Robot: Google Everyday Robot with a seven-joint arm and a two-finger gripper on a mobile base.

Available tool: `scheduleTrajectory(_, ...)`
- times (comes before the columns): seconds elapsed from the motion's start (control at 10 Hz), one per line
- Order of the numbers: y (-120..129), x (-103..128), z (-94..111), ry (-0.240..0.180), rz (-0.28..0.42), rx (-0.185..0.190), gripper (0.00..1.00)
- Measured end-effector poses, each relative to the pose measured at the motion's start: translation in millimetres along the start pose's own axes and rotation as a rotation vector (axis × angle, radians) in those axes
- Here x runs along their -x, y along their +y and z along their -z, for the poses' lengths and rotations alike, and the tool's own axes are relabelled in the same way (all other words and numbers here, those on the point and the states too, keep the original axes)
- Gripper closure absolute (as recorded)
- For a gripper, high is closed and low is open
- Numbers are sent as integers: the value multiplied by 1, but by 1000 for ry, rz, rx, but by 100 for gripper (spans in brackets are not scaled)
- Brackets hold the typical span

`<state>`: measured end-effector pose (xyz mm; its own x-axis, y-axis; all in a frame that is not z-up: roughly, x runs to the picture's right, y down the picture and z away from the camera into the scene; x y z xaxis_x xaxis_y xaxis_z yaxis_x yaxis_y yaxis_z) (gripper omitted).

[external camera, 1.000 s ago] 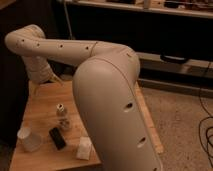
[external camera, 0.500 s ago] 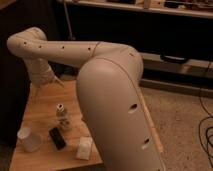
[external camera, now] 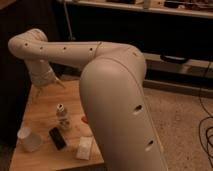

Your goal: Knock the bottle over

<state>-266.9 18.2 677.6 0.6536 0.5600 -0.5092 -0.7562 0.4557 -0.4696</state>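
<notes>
The bottle (external camera: 62,118) is small and clear with a white cap and a pale label. It stands upright near the middle of the wooden table (external camera: 35,112). My gripper (external camera: 48,83) hangs at the end of the white arm, over the table's far left part. It is behind the bottle and a little left of it, well apart from it. The arm's large forearm (external camera: 117,105) fills the foreground and hides the table's right side.
A white paper cup (external camera: 28,140) stands at the front left of the table. A flat black object (external camera: 57,138) lies in front of the bottle, and a flat white box (external camera: 85,148) lies near the front edge. Dark shelving stands behind, with speckled floor on the right.
The arm has shifted only slightly, with the gripper staying over the far left of the table. The bottle stands upright in the same place.
</notes>
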Motion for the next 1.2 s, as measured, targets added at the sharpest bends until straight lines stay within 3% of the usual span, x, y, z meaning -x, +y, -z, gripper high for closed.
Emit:
scheduleTrajectory(0.5,-6,-16,-33,-131,36,73,20)
scheduleTrajectory(0.8,-7,-16,-41,-170,72,72,20)
scheduleTrajectory(1.2,-3,-8,-59,-173,115,82,23)
